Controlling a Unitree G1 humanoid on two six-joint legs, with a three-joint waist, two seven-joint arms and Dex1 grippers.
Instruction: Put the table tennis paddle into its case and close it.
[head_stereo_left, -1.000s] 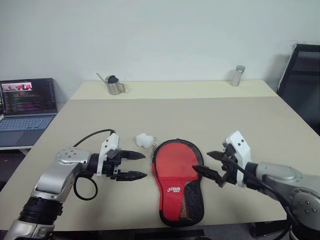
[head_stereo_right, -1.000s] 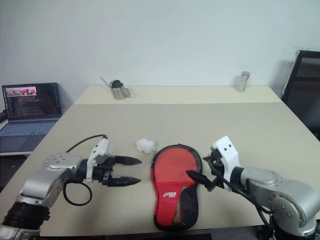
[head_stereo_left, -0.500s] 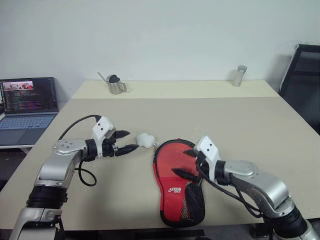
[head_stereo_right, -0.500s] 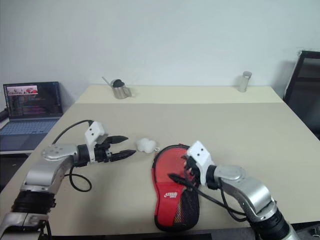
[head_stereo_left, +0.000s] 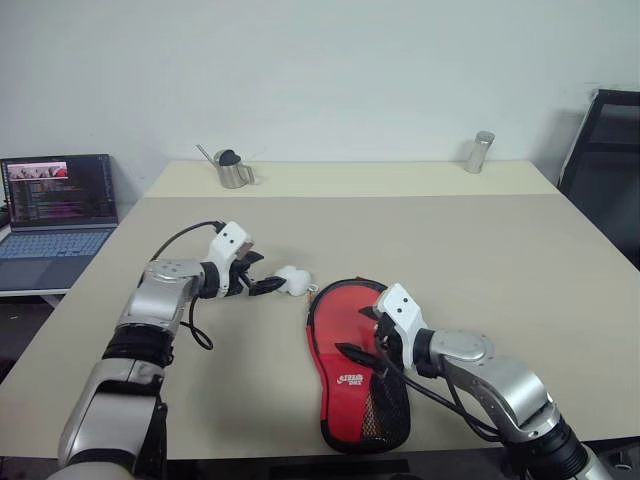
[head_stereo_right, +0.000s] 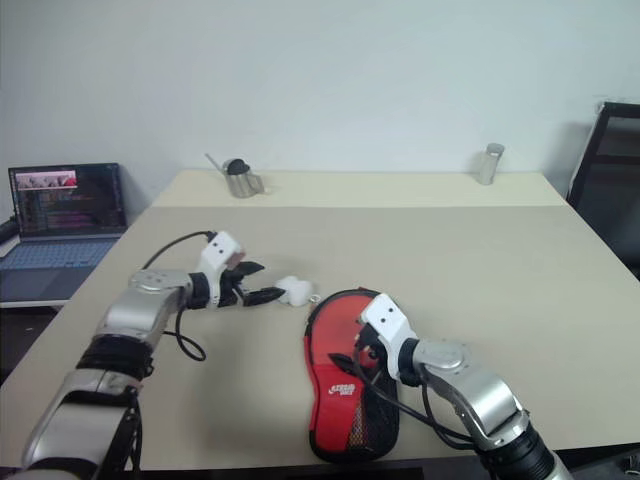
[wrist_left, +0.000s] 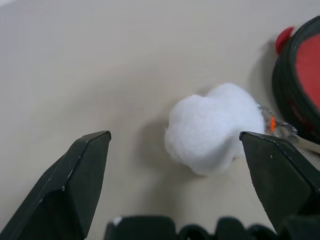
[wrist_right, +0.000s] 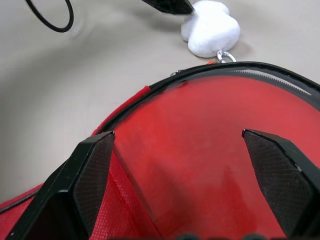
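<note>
At the far left we see a laptop (head_stereo_left: 55, 215) with its screen lit, sitting on a lower surface beside the tabletop (head_stereo_left: 480, 260) and cut off by the picture's edge. Farther back on the tabletop stands a small metal pitcher (head_stereo_left: 232, 170) with a thin spout. Nearer to us, our left tool (head_stereo_left: 262, 279) reaches toward a white fluffy pom-pom (head_stereo_left: 292, 280); its fingers stand spread apart with nothing between them, and in the left wrist view the pom-pom (wrist_left: 215, 127) sits ahead of the gap, a little off to one side, not touched as far as we can tell. A small metal ring (wrist_right: 222, 56) joins the pom-pom to the zip end of the case (head_stereo_left: 345, 380), which lies flat just to the right, red side up, with its black mesh pocket and white logo toward the near edge. Our right tool (head_stereo_left: 362, 335) hovers over the round part of the case, fingers wide and released, gripping nothing. We cannot make out the table tennis paddle itself: only red surface ringed by the black zip shows, and whether that is fabric or the bat's rubber is hard to say. At the back right stands a small metal cylinder (head_stereo_left: 479, 151), and a black chair (head_stereo_left: 605, 165) is cut off at the right edge.
</note>
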